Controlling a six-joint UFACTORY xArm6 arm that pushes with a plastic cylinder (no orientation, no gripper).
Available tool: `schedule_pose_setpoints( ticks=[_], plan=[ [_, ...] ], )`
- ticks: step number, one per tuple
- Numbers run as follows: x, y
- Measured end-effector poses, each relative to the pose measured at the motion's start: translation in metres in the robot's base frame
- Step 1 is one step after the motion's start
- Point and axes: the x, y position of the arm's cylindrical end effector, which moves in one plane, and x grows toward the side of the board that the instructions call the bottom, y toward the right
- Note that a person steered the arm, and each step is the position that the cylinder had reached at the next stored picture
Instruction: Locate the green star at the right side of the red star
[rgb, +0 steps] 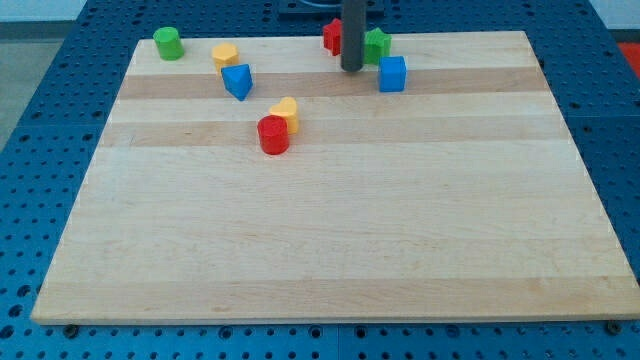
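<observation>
Camera view shows a pale wooden board (330, 240) lying on a blue perforated table (40, 150); most blocks sit along the view's top; a green cylinder (168, 43) stands at the top left corner, well apart from the rest; to its right a yellow block (225, 54) of unclear shape sits just above a blue triangular block (238, 81), the two nearly touching; lower, near the board's middle-left, a red cylinder (273, 135) touches a yellow heart-like block (286, 114) at its upper right; a blue cube (393, 74) stands just to the lower right of the green star (378, 45); the green star sits at the top edge, on the view's right of the red star (332, 36), with the dark rod between them hiding part of each, so their shapes are hard to confirm; the rod comes down upright from the top edge; my tip (352, 69) rests on the board just below and between the two stars, left of the blue cube; the arm carries no pincer, so no open or closed state applies.
</observation>
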Motion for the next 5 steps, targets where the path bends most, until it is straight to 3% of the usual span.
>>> schedule_pose_setpoints(
  ticks=[2,5],
  plan=[
    [-0.009,-0.008],
    [-0.017,0.049]
  ],
)
